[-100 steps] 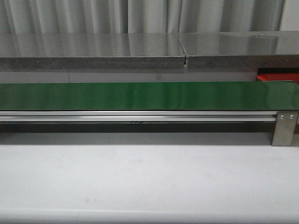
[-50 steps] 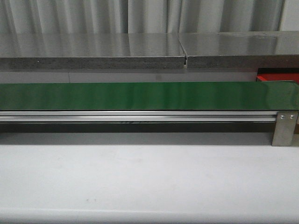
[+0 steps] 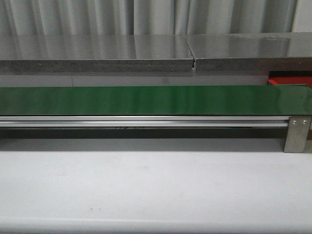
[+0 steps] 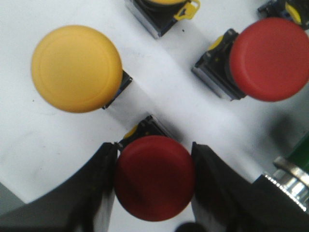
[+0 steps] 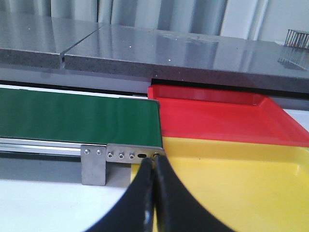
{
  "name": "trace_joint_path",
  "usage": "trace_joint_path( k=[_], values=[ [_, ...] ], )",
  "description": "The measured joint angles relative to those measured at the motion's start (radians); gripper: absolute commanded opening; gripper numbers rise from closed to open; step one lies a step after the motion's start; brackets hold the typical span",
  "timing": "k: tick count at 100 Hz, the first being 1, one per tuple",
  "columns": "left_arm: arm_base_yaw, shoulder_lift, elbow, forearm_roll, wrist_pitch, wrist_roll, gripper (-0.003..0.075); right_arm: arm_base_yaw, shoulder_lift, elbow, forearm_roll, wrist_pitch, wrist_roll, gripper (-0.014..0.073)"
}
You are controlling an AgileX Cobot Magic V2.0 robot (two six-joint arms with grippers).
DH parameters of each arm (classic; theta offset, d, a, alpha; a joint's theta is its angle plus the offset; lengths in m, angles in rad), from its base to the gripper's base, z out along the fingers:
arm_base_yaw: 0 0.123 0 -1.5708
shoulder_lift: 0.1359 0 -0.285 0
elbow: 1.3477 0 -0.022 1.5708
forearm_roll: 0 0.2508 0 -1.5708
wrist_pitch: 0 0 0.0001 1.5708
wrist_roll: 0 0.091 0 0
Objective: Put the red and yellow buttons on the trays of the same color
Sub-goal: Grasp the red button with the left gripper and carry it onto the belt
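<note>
The left gripper [image 4: 153, 181] has a red button [image 4: 154, 178] between its two black fingers [image 4: 99, 186], one on each side of the round cap. The fingers look like they touch the cap, so I think it is holding the button, which may not be off the white table [image 4: 29, 154] yet. A yellow button [image 4: 76, 68] sits near it, and another red button [image 4: 271, 59] is farther off. The right gripper [image 5: 154, 193] is squeezed shut with nothing in it. It waits near the yellow tray [image 5: 231, 188], with the red tray [image 5: 217, 116] just behind and the green belt [image 5: 72, 118] beside them. The cap is round and smooth, so the button could slip out or tip over when lifted. The fingers could also bump the yellow button, because it is so close.
</note>
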Motion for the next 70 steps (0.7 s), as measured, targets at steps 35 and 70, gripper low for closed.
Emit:
trace_joint_path(
  k=[35,70],
  values=[
    [0.0,-0.158,-0.006,0.005,0.087,0.062,-0.002,0.0,0.0,0.0,0.0,0.0,0.0,-0.0118],
    [-0.165,-0.232,-0.155,0.009,0.124,0.144,-0.002,0.0,0.0,0.0,0.0,0.0,0.0,-0.0118]
  ],
)
